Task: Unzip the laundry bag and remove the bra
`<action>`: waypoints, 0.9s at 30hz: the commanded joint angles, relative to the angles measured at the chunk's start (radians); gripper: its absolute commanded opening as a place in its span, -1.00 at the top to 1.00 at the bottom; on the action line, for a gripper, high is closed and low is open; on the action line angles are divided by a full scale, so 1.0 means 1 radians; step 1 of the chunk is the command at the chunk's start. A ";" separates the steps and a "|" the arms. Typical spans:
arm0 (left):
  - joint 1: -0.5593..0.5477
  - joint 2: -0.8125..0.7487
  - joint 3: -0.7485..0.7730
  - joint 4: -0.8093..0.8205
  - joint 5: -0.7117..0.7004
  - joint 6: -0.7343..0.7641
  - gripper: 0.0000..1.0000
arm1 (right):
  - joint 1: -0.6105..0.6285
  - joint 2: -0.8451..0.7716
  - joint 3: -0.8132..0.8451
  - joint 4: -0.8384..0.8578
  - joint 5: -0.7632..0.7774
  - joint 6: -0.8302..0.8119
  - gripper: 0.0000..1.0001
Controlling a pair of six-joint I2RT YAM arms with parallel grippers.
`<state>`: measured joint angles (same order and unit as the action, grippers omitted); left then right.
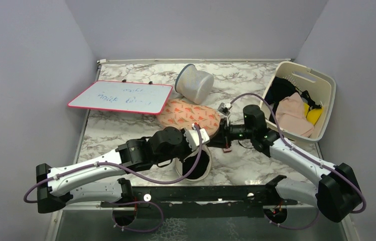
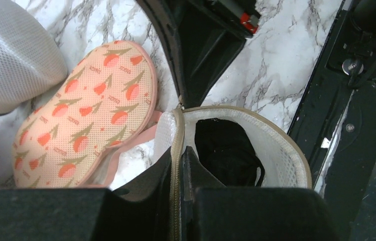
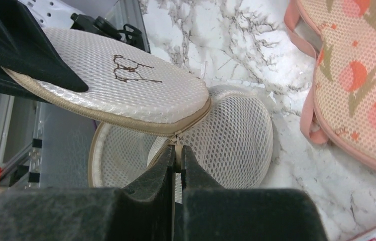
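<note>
The cream mesh laundry bag (image 1: 207, 171) lies near the front edge with its zip open most of the way. The lid (image 3: 125, 93), printed with a bra outline, is lifted. The black bra (image 2: 224, 150) lies inside the lower half and also shows in the top view (image 1: 192, 164). My left gripper (image 2: 179, 153) is shut on the lid's zip edge and holds it up; in the top view it (image 1: 202, 136) is above the bag. My right gripper (image 3: 177, 150) is shut on the zipper pull at the bag's far side, just right of the left gripper in the top view (image 1: 222, 140).
A pink tulip-print mesh bag (image 1: 188, 114) lies just behind the laundry bag. A grey-white mesh cylinder (image 1: 194, 83) and a red-edged whiteboard (image 1: 120, 97) are further back. A cream slotted basket (image 1: 321, 80) with clothes stands at the right. A black rail (image 1: 196, 193) runs along the front.
</note>
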<state>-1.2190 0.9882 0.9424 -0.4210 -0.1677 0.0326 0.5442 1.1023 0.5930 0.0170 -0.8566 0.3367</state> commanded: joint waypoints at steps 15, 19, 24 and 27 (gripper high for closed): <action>-0.012 0.002 0.152 0.014 0.101 0.213 1.00 | 0.023 0.231 0.046 0.312 -0.310 -0.074 0.98; -0.011 0.004 0.163 0.011 0.080 0.191 1.00 | 0.023 0.315 0.085 0.343 -0.315 -0.049 0.98; -0.009 0.021 0.166 -0.017 -0.116 0.040 1.00 | 0.022 0.320 0.175 0.084 -0.055 -0.102 0.74; 0.005 0.043 0.162 -0.050 -0.148 -0.048 1.00 | 0.022 0.310 0.227 -0.087 0.156 -0.123 0.46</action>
<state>-1.2236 1.0111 1.0702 -0.4515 -0.2073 0.1284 0.5621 1.4273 0.7467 0.1520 -0.9886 0.2607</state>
